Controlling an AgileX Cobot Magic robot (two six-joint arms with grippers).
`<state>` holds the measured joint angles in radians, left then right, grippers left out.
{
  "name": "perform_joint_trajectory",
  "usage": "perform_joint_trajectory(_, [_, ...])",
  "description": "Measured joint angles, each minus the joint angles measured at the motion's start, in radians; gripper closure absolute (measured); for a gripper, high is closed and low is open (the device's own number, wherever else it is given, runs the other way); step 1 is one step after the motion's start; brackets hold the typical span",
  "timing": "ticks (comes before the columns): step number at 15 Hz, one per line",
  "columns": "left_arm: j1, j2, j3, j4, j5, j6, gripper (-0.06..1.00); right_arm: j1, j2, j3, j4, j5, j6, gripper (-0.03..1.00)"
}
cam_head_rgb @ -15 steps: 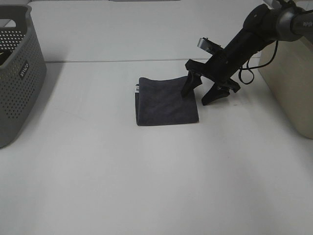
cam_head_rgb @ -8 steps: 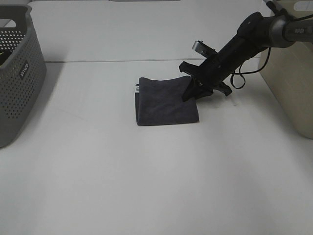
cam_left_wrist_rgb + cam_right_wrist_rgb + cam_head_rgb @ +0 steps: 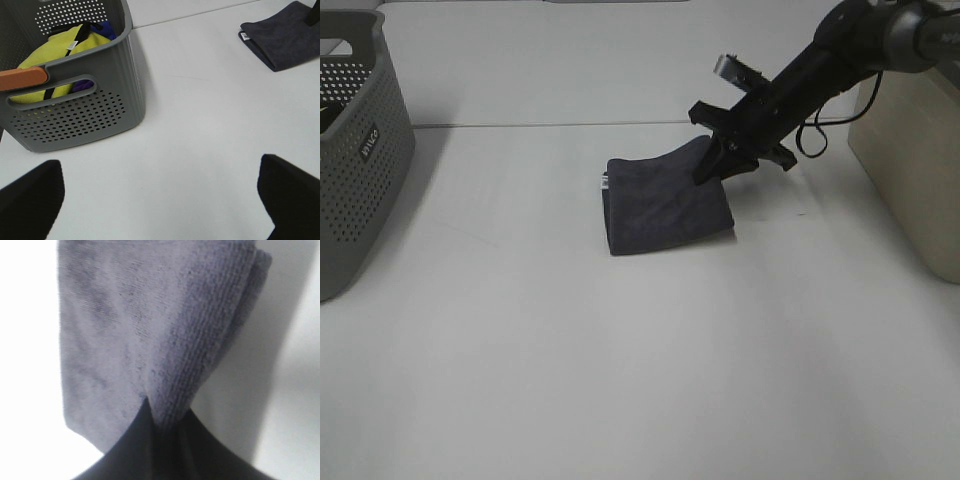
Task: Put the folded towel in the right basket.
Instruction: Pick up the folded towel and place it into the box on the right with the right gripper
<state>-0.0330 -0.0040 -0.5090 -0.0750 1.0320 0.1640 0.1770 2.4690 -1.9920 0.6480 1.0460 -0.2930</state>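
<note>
The folded dark grey towel (image 3: 663,206) lies near the middle of the white table, its far right corner lifted. My right gripper (image 3: 712,166) is shut on that corner; the right wrist view shows the towel (image 3: 150,335) pinched between the black fingers (image 3: 135,440). The beige right basket (image 3: 912,165) stands at the right edge, just right of the arm. My left gripper (image 3: 160,200) is open and empty above bare table; its view shows the towel (image 3: 280,35) far off.
A grey perforated basket (image 3: 355,160) stands at the left edge; in the left wrist view this basket (image 3: 75,100) holds yellow and purple cloth. The table's back edge (image 3: 570,124) runs behind the towel.
My right gripper closed on the towel's far right corner and has raised it, dragging the towel slightly right. The left arm has not moved.
</note>
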Motion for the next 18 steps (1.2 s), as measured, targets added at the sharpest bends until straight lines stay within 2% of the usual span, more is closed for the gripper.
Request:
perform_joint_trajectory(4, [0.0,0.0,0.0,0.0,0.0,0.0,-0.04,0.0,-0.161,0.0,-0.03,0.018,-0.024,0.93])
perform_joint_trajectory(6, [0.0,0.0,0.0,0.0,0.0,0.0,-0.04,0.0,-0.253,0.0,-0.096,0.022,-0.024,0.93])
perform_joint_trajectory(7, [0.0,0.0,0.0,0.0,0.0,0.0,-0.04,0.0,-0.356,0.0,-0.179,0.026,0.002,0.93])
perform_joint_trajectory(9, [0.0,0.0,0.0,0.0,0.0,0.0,-0.04,0.0,-0.458,0.0,-0.272,0.028,0.03,0.93])
perform_joint_trajectory(11, [0.0,0.0,0.0,0.0,0.0,0.0,-0.04,-0.022,-0.543,0.0,-0.316,0.036,0.043,0.93])
perform_joint_trajectory(13, [0.0,0.0,0.0,0.0,0.0,0.0,-0.04,-0.065,-0.603,0.0,-0.321,0.036,0.063,0.93])
perform_joint_trajectory(18, [0.0,0.0,0.0,0.0,0.0,0.0,-0.04,-0.31,-0.685,0.0,-0.333,0.081,0.08,0.93])
